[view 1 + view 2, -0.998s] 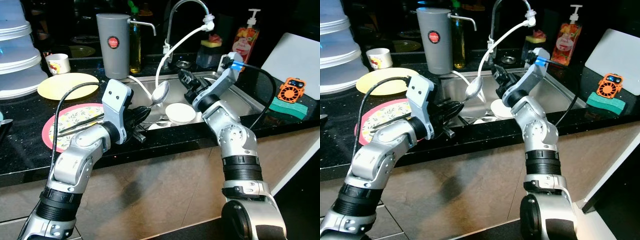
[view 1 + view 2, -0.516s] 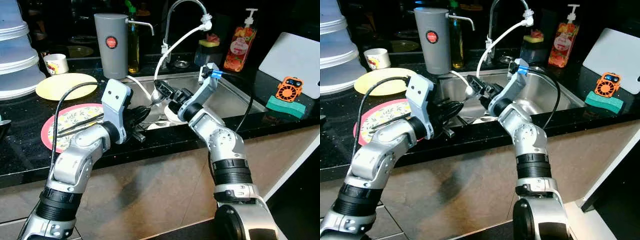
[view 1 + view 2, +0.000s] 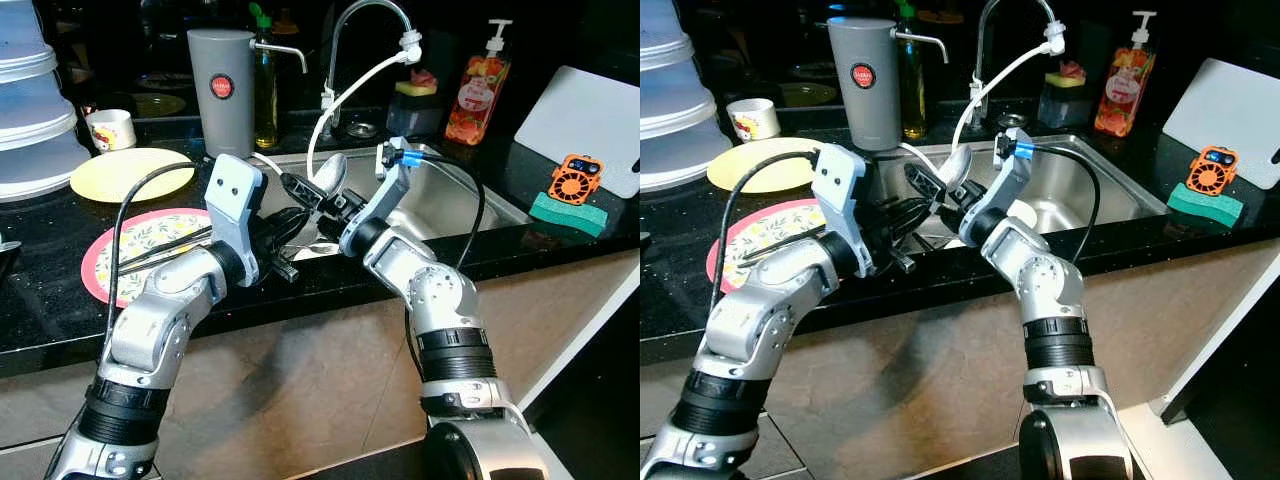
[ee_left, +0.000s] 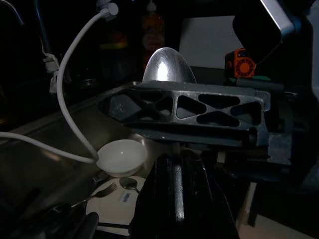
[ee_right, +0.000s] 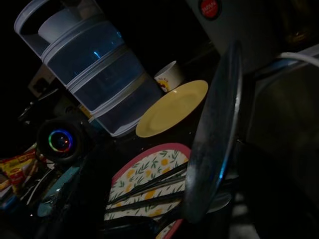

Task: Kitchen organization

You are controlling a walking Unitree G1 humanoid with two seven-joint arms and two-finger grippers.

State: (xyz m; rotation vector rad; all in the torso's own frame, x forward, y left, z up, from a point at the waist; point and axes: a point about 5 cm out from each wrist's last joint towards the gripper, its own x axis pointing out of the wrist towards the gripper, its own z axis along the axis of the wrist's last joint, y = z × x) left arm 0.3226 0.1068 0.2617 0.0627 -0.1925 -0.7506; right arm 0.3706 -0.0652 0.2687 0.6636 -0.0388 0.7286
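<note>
My left tool [image 3: 283,232] hangs at the sink's [image 3: 470,195] near edge; I cannot tell if it is open. Just past it, my right tool [image 3: 305,190] is squeezed on a big spoon [image 3: 331,174], bowl up, above the sink. Next I think I carry it left to the flowery plate [image 3: 135,250] on the table [image 3: 40,290].

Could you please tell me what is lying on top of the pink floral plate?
Dark chopsticks lie across the pink floral plate; the left arm covers its near edge.
</note>
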